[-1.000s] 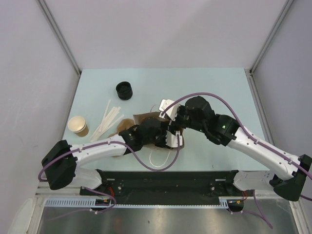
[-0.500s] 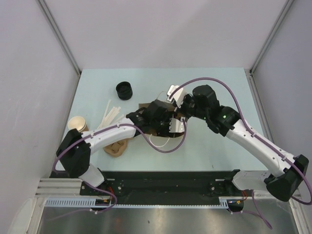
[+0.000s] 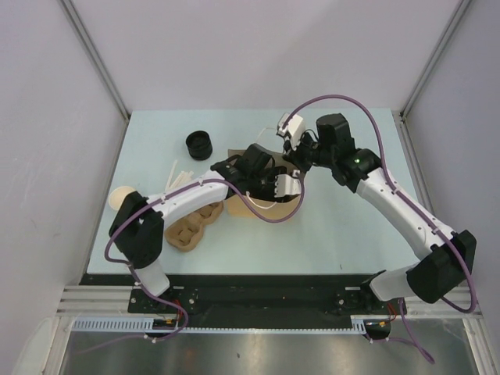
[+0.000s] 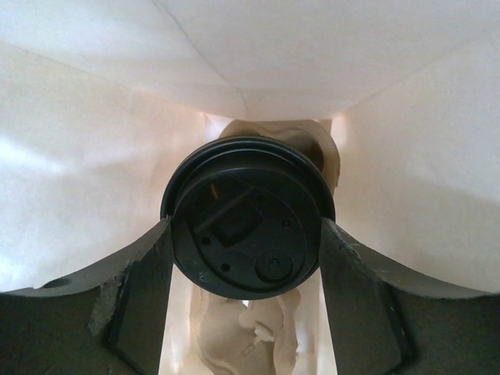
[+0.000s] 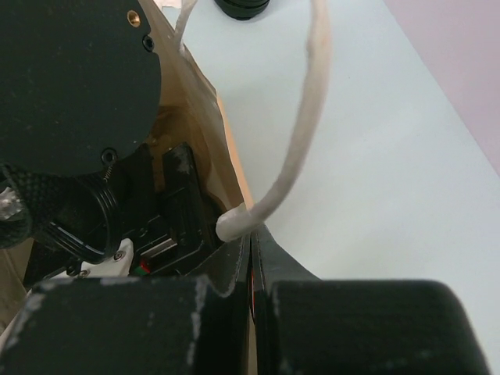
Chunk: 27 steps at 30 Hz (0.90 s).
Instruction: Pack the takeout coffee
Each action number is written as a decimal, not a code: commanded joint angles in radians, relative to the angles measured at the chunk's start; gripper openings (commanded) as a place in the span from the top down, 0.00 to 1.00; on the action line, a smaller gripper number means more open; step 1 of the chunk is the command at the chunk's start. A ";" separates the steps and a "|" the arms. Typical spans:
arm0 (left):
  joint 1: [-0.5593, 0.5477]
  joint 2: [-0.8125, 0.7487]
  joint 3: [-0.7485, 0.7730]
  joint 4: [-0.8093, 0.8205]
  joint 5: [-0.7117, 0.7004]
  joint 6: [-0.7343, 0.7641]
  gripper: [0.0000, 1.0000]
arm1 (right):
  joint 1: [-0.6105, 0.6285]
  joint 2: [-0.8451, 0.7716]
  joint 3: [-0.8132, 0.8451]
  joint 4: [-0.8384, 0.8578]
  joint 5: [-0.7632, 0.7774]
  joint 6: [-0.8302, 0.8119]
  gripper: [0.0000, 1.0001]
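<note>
You have the coffee (image 4: 246, 219) inside the bag (image 4: 94, 156). Its black lid faces the left wrist camera, and pale paper walls close round it on every side. The left pincer (image 4: 244, 234) stands wide, with one finger on each side of the cup. Both fingers touch it at the lid's rim, so the coffee is held squarely between them. Past the lid you can see a brown moulded tray in the bottom of the bag, but you cannot tell whether the cup touches it.

From above, the left arm reaches into the bag's mouth near the middle of the bench (image 3: 344, 234), and the coffee itself is hidden there by the wrist.

Your right pincer (image 5: 251, 254) is closed tight on the bag's brown rim, just beside the root of the white rope handle (image 5: 312, 117). The handle loops up and away from the rim. The right pincer sits on the far right side of the bag, close to the left wrist.

Further out on the left half of the bench:
- The lids (image 3: 199, 144) stand in a black stack behind the bag.
- The pale sticks (image 3: 176, 183) lie loosely fanned.
- The open cup (image 3: 119, 199) is half hidden by the left arm.
- A brown tray (image 3: 187, 226) lies under the left forearm.
</note>
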 commanded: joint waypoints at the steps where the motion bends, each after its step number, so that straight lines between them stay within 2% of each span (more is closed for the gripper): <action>1: 0.009 0.089 -0.003 -0.111 -0.011 -0.015 0.81 | 0.004 0.032 0.033 -0.059 -0.130 0.045 1.00; 14: 0.017 0.146 -0.059 -0.122 -0.018 0.005 0.82 | -0.039 0.063 0.047 -0.087 -0.188 0.038 1.00; 22: 0.018 0.080 -0.038 -0.096 -0.014 -0.028 0.57 | -0.050 0.077 0.056 -0.093 -0.199 0.028 1.00; 23: 0.018 0.070 -0.020 -0.096 -0.014 -0.034 0.50 | -0.051 0.077 0.058 -0.096 -0.200 0.028 1.00; 25: 0.018 0.056 -0.001 -0.091 -0.012 -0.050 0.45 | -0.053 0.078 0.061 -0.096 -0.202 0.025 1.00; 27: 0.018 0.037 0.016 -0.080 -0.012 -0.064 0.36 | -0.054 0.080 0.064 -0.099 -0.205 0.025 1.00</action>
